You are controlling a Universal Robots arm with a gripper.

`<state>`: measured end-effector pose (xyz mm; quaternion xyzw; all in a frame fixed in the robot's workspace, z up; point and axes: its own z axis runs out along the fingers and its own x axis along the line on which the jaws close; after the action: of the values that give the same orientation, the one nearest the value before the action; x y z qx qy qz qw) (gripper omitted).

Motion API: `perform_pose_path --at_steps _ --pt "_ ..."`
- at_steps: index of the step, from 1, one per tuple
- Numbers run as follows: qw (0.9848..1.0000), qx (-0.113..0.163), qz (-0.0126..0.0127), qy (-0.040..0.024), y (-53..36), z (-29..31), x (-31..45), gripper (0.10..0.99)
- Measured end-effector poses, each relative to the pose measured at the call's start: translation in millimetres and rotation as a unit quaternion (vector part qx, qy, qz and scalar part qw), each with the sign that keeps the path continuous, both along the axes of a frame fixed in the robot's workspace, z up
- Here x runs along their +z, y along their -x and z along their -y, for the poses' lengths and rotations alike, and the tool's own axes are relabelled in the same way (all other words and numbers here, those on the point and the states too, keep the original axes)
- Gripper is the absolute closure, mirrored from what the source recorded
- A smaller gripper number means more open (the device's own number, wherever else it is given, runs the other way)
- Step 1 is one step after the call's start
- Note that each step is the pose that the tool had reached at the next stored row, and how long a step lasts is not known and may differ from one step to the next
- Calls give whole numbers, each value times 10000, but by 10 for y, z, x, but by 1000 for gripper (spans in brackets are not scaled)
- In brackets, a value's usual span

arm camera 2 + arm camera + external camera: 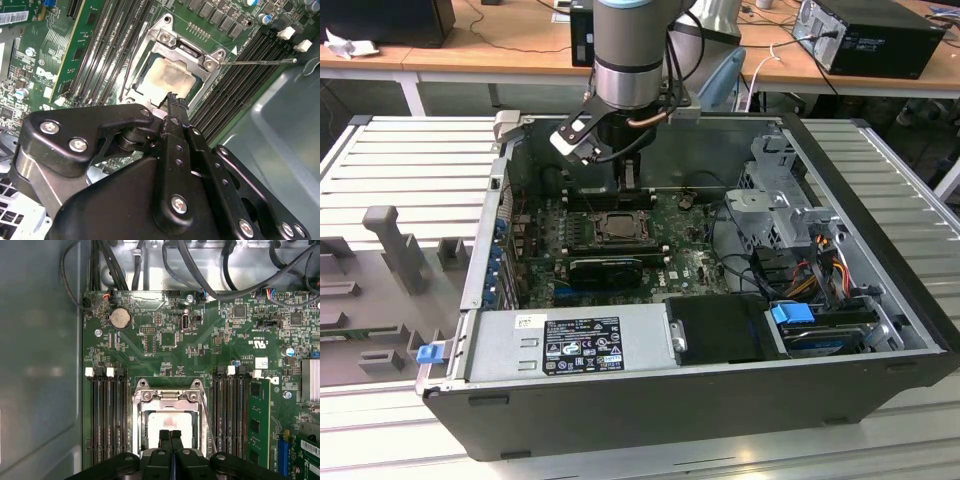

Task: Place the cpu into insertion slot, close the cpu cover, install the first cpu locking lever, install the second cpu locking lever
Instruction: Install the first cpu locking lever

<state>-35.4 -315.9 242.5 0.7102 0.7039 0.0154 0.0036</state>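
Computer case is lying open on the ribbed table, its walls fencing in the green circuit board. I am seeing free room above the insertion slot, though memory slots are crowding it on both sides. Arm is hanging straight down over the slot. Gripper is poised at the cpu, fingers pressed together and pinching nothing; I cannot tell whether they are touching it. Cpu is sitting in the slot, with the cpu cover lying flat around it. One thin locking lever is sticking out across the memory slots. White-and-black label is showing on the power supply; I am not reading its print.
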Motion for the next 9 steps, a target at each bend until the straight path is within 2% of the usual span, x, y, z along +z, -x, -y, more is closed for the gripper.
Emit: perform_pose_path --at_steps 9 --pt "10000 0 1 -1 6 0 18 980"
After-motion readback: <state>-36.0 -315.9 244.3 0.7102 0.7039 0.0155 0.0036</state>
